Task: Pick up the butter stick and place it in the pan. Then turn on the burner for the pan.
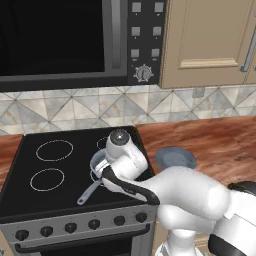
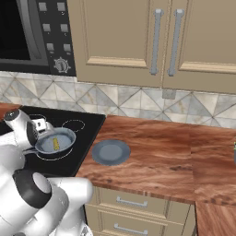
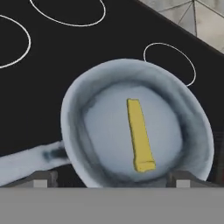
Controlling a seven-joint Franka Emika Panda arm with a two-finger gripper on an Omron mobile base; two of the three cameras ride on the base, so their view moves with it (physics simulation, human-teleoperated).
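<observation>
The grey-blue pan [image 3: 103, 131] sits on the black cooktop's front-right burner [image 2: 50, 158], its long handle [image 1: 89, 192] pointing toward the stove front. The pale-yellow butter stick [image 3: 140, 135] lies flat on the pan's floor, also visible as a small yellow bar [image 2: 56, 144]. My gripper [image 3: 113, 181] hovers just above the pan with its jaws wide apart and nothing between them. Both fingertips [image 3: 41, 179] stand clear of the butter. From the left base view my white wrist [image 1: 120, 145] covers most of the pan [image 1: 97, 161].
A flat round grey-blue plate [image 2: 110, 152] rests on the wooden counter right of the stove. Two white circles [image 1: 54, 150] mark the left burners and a smaller one [image 3: 169, 61] sits behind the pan. Knobs [image 1: 82, 226] line the stove front. A microwave [image 1: 55, 40] hangs above.
</observation>
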